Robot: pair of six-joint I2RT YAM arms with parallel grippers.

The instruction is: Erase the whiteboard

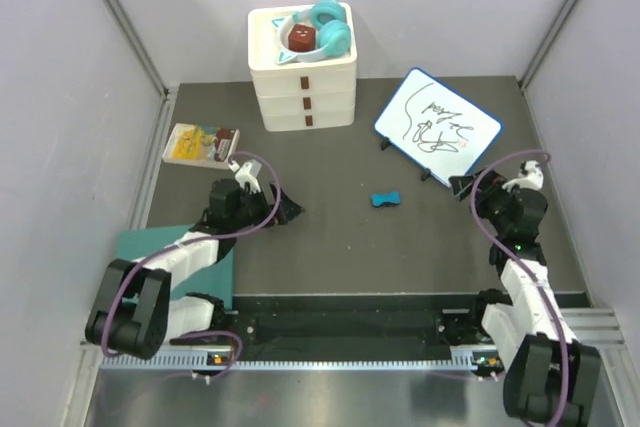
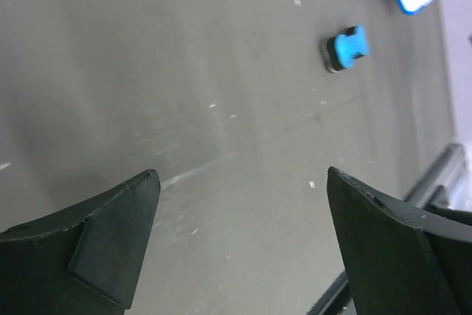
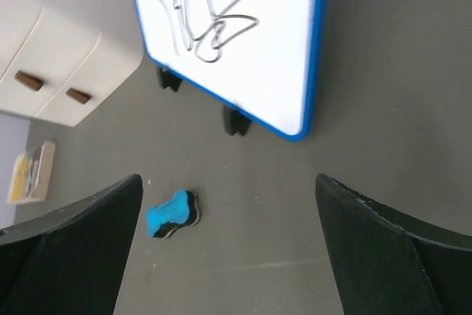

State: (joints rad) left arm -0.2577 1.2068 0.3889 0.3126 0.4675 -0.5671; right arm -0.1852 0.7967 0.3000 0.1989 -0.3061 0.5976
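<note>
Whiteboard (image 1: 438, 125), scrawled with black marker, sits at the far right of the dark counter (image 1: 330, 247). Its long axis runs diagonally from far-left to near-right, and its black-footed edge faces a small blue eraser (image 1: 385, 199) lying apart near the middle. Left tool (image 2: 242, 175) and right tool (image 3: 227, 178) both gape wide, holding nothing, the right one near the board's closest corner.

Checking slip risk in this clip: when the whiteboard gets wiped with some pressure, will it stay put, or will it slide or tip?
The whiteboard looks thin and rigid, so it is probably light and apt to slide on the smooth table. It rests on small black feet, so hard pressure near an edge might rock it.
</note>
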